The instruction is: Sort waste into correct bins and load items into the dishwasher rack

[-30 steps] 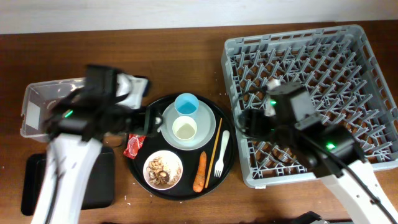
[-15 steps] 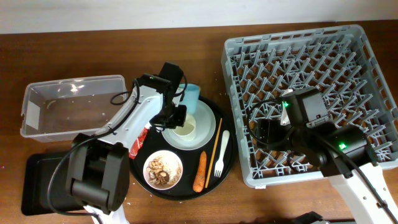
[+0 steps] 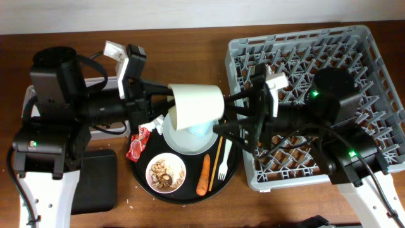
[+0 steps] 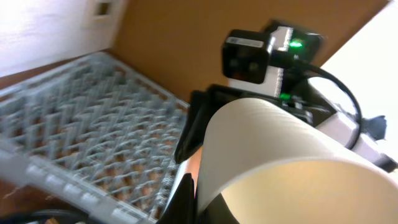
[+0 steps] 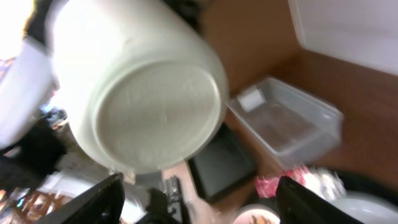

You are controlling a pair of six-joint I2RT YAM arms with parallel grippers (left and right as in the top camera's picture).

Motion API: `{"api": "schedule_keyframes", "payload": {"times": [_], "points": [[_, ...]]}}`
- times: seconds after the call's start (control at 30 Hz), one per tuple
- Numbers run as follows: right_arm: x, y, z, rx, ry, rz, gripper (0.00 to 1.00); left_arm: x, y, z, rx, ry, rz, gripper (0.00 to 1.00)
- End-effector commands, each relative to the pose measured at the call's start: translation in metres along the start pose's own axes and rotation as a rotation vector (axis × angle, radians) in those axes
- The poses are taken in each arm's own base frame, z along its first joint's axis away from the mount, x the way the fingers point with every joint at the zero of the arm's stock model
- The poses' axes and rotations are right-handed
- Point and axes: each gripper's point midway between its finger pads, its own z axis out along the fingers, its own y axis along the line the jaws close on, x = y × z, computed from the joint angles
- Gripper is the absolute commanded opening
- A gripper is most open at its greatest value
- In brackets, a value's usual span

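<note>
1. Above the round black tray, my left gripper holds the small white cup up off the table. The cup lies on its side, mouth toward my left arm and base toward my right. My left fingers are clamped at the rim end, and the left wrist view shows one dark finger against the cup's wall.
2. My right gripper faces the cup's base with its fingers spread wide and nothing between them. In the right wrist view the base fills the upper left, and my fingertips sit low at either side, clear of the cup.
3. Below the lifted cup, the pale round plate rests on the round tray. The light blue cup shows over it, half hidden, and I cannot tell whether it stands or lies.
4. Toward the tray's near side sits the white bowl with brownish food scraps in it. The small orange carrot lies just to its right.
5. The thin wooden chopstick and the white plastic fork lie side by side right of the plate.
6. The red crinkled wrapper sits at the tray's left edge.
7. The dishwasher rack stands to the right. The clear tub and the shallow black tray are on the left.
</note>
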Motion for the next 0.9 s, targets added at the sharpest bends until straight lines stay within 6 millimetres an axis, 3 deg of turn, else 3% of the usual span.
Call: {"api": "schedule_keyframes", "payload": {"times": [0.0, 0.2, 0.37, 0.4, 0.5, 0.57, 0.6, 0.67, 0.77, 0.87], "points": [[-0.011, 0.051, -0.008, -0.254, -0.002, -0.161, 0.78, -0.001, -0.029, -0.004, 0.155, 0.006, 0.013, 0.0], [-0.051, 0.07, -0.014, -0.267, -0.099, -0.177, 0.76, -0.001, -0.026, -0.003, 0.134, 0.004, 0.038, 0.0], [-0.04, 0.079, 0.014, -0.347, -0.055, -0.116, 0.58, 0.007, -0.031, 0.017, 0.12, 0.043, 0.051, 0.0], [-0.039, 0.078, 0.014, -0.347, -0.052, -0.11, 0.49, 0.007, -0.031, 0.017, 0.12, 0.043, 0.051, 0.0], [-0.041, 0.076, 0.015, -0.331, -0.063, -0.104, 0.42, 0.006, -0.025, 0.018, 0.083, 0.038, 0.055, 0.02], [-0.044, 0.075, 0.014, -0.313, -0.078, -0.105, 0.39, 0.005, -0.024, 0.018, 0.077, 0.034, 0.062, 0.73], [-0.046, 0.072, 0.012, -0.299, -0.088, -0.109, 0.39, 0.004, -0.024, 0.018, 0.077, 0.033, 0.064, 0.99], [-0.051, 0.06, 0.0, -0.239, -0.11, -0.1, 0.39, 0.001, -0.021, 0.014, 0.061, 0.021, 0.068, 0.99], [-0.061, 0.027, -0.041, -0.049, -0.173, -0.04, 0.38, -0.005, -0.016, 0.0, 0.014, -0.013, 0.081, 0.99], [-0.061, -0.044, -0.113, 0.332, -0.31, 0.137, 0.38, -0.008, -0.028, -0.012, -0.018, -0.043, 0.122, 0.99]]}}
